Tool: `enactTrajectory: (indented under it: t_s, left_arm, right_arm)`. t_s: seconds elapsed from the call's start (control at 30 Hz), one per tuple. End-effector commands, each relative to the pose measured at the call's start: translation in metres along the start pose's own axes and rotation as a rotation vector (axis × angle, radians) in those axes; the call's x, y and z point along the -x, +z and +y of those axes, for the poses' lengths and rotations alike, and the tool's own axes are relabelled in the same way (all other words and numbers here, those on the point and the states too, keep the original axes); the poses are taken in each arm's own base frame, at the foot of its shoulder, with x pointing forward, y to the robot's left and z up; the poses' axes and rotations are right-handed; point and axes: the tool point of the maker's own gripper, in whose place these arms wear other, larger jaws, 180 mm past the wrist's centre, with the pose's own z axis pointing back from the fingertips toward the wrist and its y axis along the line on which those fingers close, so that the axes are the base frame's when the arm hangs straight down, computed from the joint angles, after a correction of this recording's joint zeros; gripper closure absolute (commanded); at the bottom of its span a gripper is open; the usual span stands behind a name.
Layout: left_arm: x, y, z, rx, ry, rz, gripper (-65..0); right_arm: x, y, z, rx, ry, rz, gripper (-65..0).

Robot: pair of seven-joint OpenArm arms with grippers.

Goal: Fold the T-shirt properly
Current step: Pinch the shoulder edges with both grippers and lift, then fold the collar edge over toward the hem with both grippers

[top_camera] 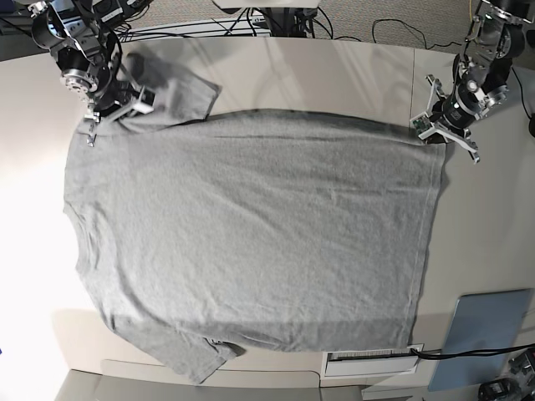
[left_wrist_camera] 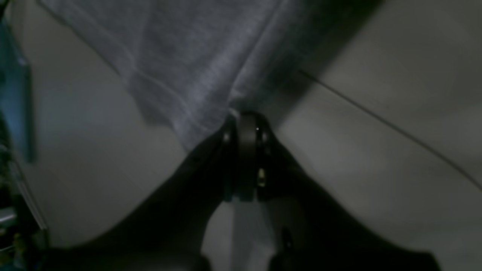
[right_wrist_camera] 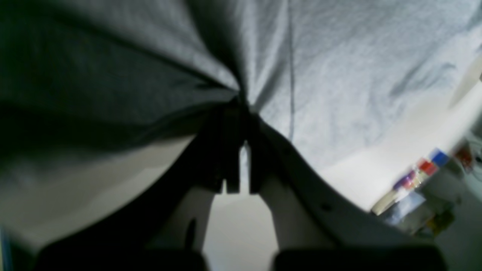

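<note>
Across the middle of the desk (top_camera: 276,75) lies the T-shirt (top_camera: 251,242), spread nearly flat, plain grey side up, no lettering visible. Its neck end points toward the left of the base view and its hem toward the right. One sleeve (top_camera: 180,92) rests at the far edge, the other (top_camera: 180,355) at the near edge, slightly rumpled. A few shallow wrinkles cross the body; the hem edge runs fairly straight.

My left gripper (top_camera: 436,132) sits at the far hem corner. The left wrist view shows its jaws pressed together on a pinch of grey cloth, with fabric fanning away from the tips (left_wrist_camera: 241,116). My right gripper (top_camera: 100,121) is at the far shoulder, beside the upper sleeve. The right wrist view shows its jaws closed on a gathered fold, with creases radiating from the pinch point (right_wrist_camera: 239,99) and a seam line running down just beside it.

Both held points look slightly raised, the cloth pulled taut between them along the far edge.

At the near right corner of the desk lies a blue-grey flat panel (top_camera: 489,334), clear of the shirt, with a white slotted strip (top_camera: 372,359) just past the hem corner. Cables (top_camera: 251,25) trail along the far side.
</note>
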Motion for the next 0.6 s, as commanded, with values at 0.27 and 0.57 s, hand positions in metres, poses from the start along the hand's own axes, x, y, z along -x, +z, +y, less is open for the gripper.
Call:
enactTrajectory:
  t_s: [0.27,0.57]
  left_arm:
    - [0.003,0.042,-0.026,0.067,-0.048,0.124,0.0]
    - [0.009,0.058,-0.06,0.129,-0.051,0.168,0.0]
  right_arm:
    - [0.011,0.044,0.003,0.049,0.073,0.056,0.0]
    - [0.022,0.065,0.036,-0.025,0.072,0.069,0.0]
